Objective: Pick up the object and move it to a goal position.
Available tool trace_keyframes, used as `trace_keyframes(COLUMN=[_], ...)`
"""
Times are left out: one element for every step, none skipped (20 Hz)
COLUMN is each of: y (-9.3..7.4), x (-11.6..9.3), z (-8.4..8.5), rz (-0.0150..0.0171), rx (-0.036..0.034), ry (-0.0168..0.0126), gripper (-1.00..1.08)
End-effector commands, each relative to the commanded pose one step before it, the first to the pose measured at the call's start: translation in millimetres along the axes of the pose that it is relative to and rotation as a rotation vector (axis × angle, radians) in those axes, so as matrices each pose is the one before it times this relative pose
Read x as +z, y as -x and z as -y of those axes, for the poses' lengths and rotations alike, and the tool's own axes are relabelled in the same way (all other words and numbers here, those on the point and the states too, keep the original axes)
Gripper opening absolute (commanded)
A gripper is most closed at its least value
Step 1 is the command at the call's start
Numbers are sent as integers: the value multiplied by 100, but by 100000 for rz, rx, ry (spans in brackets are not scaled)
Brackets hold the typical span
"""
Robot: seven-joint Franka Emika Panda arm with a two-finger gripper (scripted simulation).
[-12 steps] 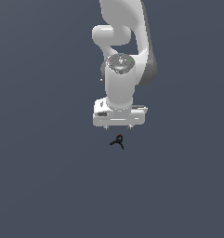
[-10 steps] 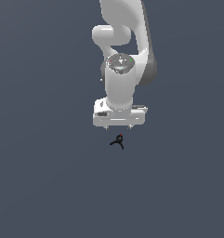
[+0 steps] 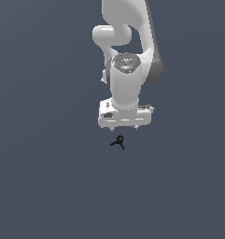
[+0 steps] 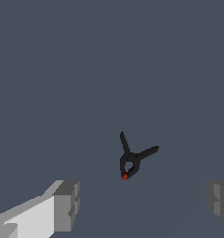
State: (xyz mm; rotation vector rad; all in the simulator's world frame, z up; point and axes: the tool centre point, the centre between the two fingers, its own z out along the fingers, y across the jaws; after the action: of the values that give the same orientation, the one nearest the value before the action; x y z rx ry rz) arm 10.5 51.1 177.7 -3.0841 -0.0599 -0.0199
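A: What takes up the most room here?

B: The plain dark blue-grey table (image 3: pixel 44 186), which fills both views edge to edge. Next is the white Panda arm (image 3: pixel 128 56), hanging down from the top of the exterior view with its wrist pointed straight at the surface.

A: And the gripper?

B: The gripper (image 3: pixel 125 127) sits at the foot of the arm. In the wrist view its fingers (image 4: pixel 64 204) stand far apart, one grey pad at each side of the picture, with nothing between them but bare surface. So it is spread wide and holds nothing.

A: Where is the clamp?

B: The small black spring clamp (image 3: pixel 118 141) lies on the table, just beyond the gripper in the exterior view, close to it but apart. In the wrist view the clamp (image 4: pixel 132 160) shows two handles splayed in a V, joined at a looped body with a red tip at the closed end. It lies near the line between the two fingers, clear of both, touching neither.
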Motion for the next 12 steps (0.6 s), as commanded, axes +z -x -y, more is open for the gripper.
trace_keyframes(y=[-42,16,16,15,18,24,32,39,47,54,62,69], x=[-53,37,63,100,138,177,215,253,291,327,361,398], z=[140,-61,-42,-9,-4,-7,-17,-28,-37,-43,-46,-49], rz=[-91,42,22,14,14,19,26,33,38,41,42,43], rx=[-65,89,215,336,472,604,734,865,996,1120,1237,1365], ry=[-364,169,76,37,28,42,68,93,116,135,149,164], gripper=[100,100,100,100,100,100,100,100,100,100,100,100])
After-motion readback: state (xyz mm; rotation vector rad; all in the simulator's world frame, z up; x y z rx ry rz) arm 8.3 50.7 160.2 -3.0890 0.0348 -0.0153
